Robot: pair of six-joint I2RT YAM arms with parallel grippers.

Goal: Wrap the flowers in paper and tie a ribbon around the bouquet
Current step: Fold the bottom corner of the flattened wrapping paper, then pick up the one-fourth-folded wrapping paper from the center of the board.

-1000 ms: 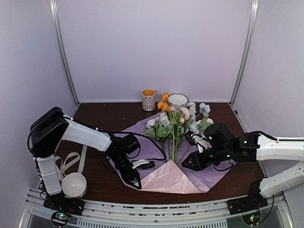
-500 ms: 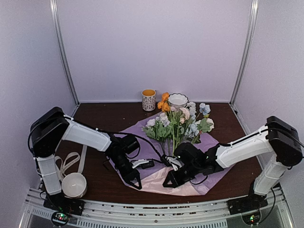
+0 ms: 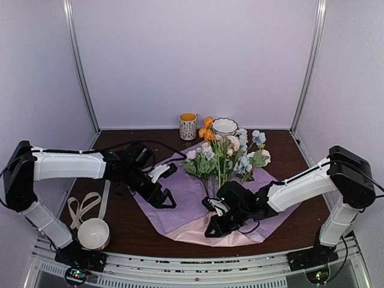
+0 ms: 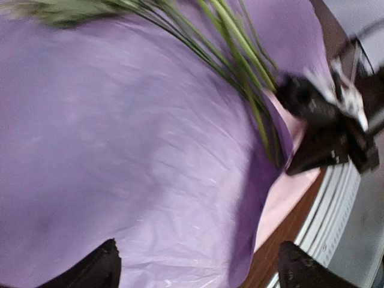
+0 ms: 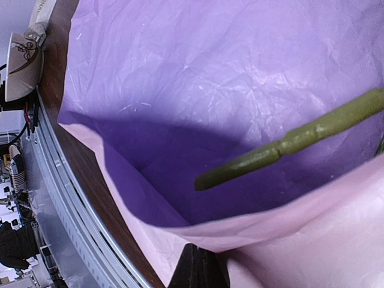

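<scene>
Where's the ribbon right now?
In the top view, the ribbon lies looped on the table's near left, just beyond the white bowl and left of the paper.

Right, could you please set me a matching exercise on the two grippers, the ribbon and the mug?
Things:
1. left gripper
2. right gripper
3. ribbon
4. patterned mug

States or places:
a. farthest back
b. shut on the pink near edge of the paper
c. open above the lilac face
d. looped at the near left

Pairs: 1-c, 2-b, 3-d, 4-a
</scene>
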